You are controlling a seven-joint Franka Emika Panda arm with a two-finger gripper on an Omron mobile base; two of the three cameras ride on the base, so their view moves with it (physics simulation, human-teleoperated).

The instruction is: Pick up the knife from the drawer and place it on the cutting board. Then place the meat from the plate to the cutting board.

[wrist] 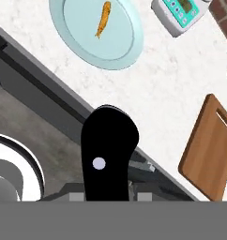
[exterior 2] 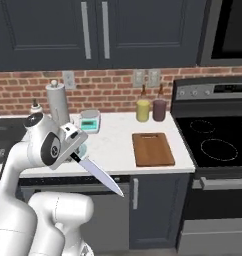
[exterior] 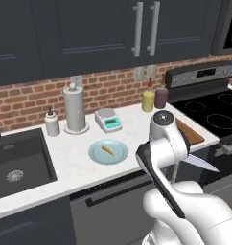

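My gripper [exterior 2: 74, 144] is shut on the knife [exterior 2: 99, 176] and holds it in the air in front of the counter edge, blade pointing down and to the right. In the hand view the black handle [wrist: 108, 150] stands up between the fingers of the gripper [wrist: 108, 195]. The silver blade [exterior: 202, 164] pokes out from behind my arm. The cutting board [exterior 2: 153, 149] lies bare on the counter beside the stove. On the pale blue-green plate [exterior: 96, 156] rests the orange meat strip [exterior: 107, 150]. The plate [wrist: 82, 40], meat [wrist: 102, 19] and board [wrist: 210, 150] sit beyond the handle.
A white scale [exterior: 108, 120] stands behind the plate, with a paper-towel holder [exterior: 75, 109] and soap bottle [exterior: 52, 122] to its left. The sink [exterior: 17, 165] is far left, the stove [exterior 2: 218, 140] right. Two jars [exterior 2: 150, 110] stand behind the board.
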